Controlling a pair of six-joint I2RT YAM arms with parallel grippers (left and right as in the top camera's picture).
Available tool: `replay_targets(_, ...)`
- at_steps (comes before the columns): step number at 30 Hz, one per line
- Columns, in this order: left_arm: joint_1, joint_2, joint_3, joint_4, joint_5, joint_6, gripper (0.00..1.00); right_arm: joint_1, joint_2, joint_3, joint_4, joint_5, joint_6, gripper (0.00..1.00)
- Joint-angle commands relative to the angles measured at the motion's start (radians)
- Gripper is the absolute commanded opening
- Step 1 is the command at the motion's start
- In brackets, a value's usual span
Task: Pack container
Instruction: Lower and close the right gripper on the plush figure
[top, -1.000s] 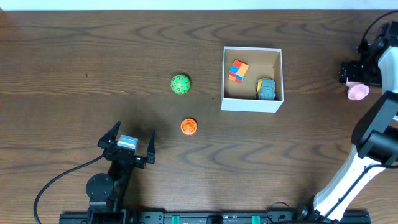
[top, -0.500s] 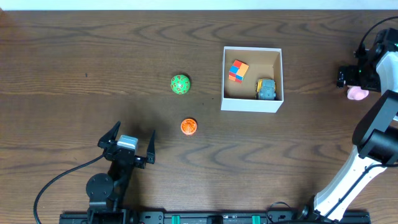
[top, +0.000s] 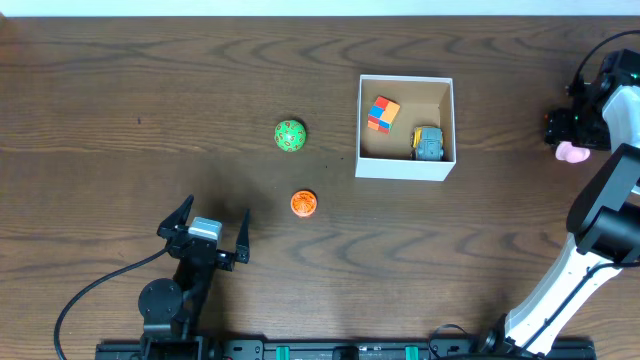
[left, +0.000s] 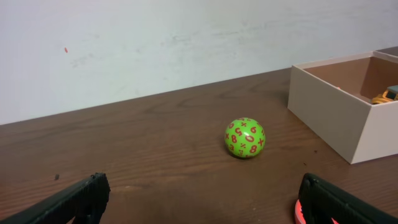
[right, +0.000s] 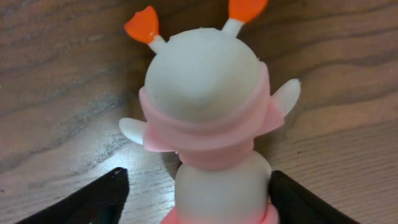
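Note:
The container (top: 405, 168), a square box with white walls and a brown inside, stands right of centre and holds a coloured cube (top: 382, 113) and a grey-yellow toy car (top: 428, 143). Its corner shows in the left wrist view (left: 329, 118). A green ball (top: 289, 135) (left: 245, 138) and an orange disc (top: 304, 204) lie left of it on the table. My right gripper (top: 572, 135) (right: 198, 186) is open at the far right edge, its fingers either side of a pink-and-white figure (top: 573, 152) (right: 205, 93). My left gripper (top: 212, 222) (left: 202, 190) is open and empty at the front left.
The dark wooden table runs to a white wall behind the ball in the left wrist view. The right arm's white links (top: 600, 220) rise along the right edge. A black cable (top: 90, 290) lies at the front left by the left arm's base.
The right gripper and the pink figure have shifted slightly toward the front of the table. The left arm has not moved.

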Motion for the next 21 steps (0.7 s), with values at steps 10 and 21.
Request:
replay_targets(10,0.004,-0.006,-0.018,-0.034,0.011,0.016,0.98,-0.006,0.019,-0.003,0.009,-0.008,0.072,0.25)
replay_targets(21,0.004,-0.006,-0.018,-0.034,0.011,0.016,0.98,0.081,-0.034,0.19,-0.135,-0.079,0.096,0.17)
